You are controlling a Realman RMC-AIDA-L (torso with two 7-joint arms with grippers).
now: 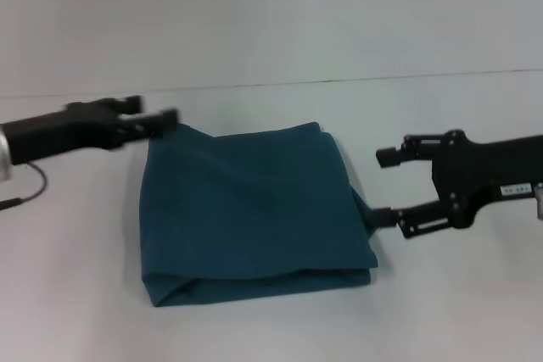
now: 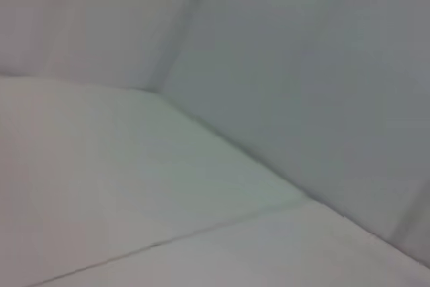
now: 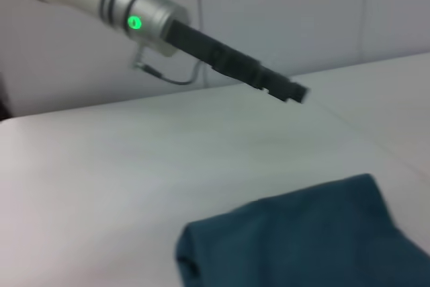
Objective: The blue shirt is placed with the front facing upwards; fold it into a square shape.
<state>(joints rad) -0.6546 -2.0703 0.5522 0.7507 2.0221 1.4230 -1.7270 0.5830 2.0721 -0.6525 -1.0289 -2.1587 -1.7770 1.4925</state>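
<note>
The blue shirt (image 1: 254, 209) lies folded into a rough rectangle on the white table (image 1: 76, 294), showing plain teal cloth with a doubled front edge. In the right wrist view one folded corner of the shirt (image 3: 302, 240) shows. My left gripper (image 1: 161, 118) hovers at the shirt's far left corner, and the right wrist view shows the left gripper (image 3: 295, 91) above the table, clear of the cloth. My right gripper (image 1: 386, 188) stands open just off the shirt's right edge, with nothing between its fingers. Its nearer fingertip is close to a small flap of cloth.
A thin cable (image 1: 25, 188) hangs from the left arm near the table's left side. A seam (image 1: 339, 80) runs across the white table top. The left wrist view holds only table surface and wall.
</note>
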